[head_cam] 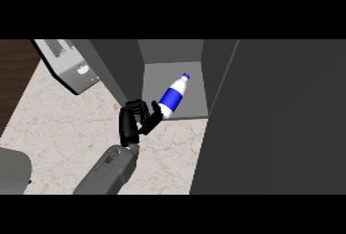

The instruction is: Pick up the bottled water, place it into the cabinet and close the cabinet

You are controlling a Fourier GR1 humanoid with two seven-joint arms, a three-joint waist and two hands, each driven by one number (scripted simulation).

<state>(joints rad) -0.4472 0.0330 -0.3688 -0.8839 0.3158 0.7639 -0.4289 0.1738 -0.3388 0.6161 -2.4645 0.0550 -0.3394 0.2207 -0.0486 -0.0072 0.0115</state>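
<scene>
**Bottle at the mouth of the open cabinet, left hand beside it**

At the far left a strip of dark wood floor [13,68] runs past the edge of the pale marbled desk [61,123]. A rounded grey object [13,171] sits at the desk's lower left corner, cut off by the edge of the view; I cannot make out what it is. Further back on the left stands a grey appliance [71,68], set at an angle.

Nearer the middle, a grey forearm comes up from the lower edge and slants to the right, ending in the black left hand [135,121]. The hand is at the front lip of the cabinet [192,98], on the left of the bottle's lower end, touching it or just beside it. Whether that hand is closed on the bottle or open next to it, I cannot tell.

The bottled water [174,95] is white with a blue label and blue cap. It slants inside the cabinet's opening, base toward the hand at the front edge and cap pointing back and to the right.

The cabinet stands open. To the right a large dark grey door [283,114] fills the rest of the view.
</scene>
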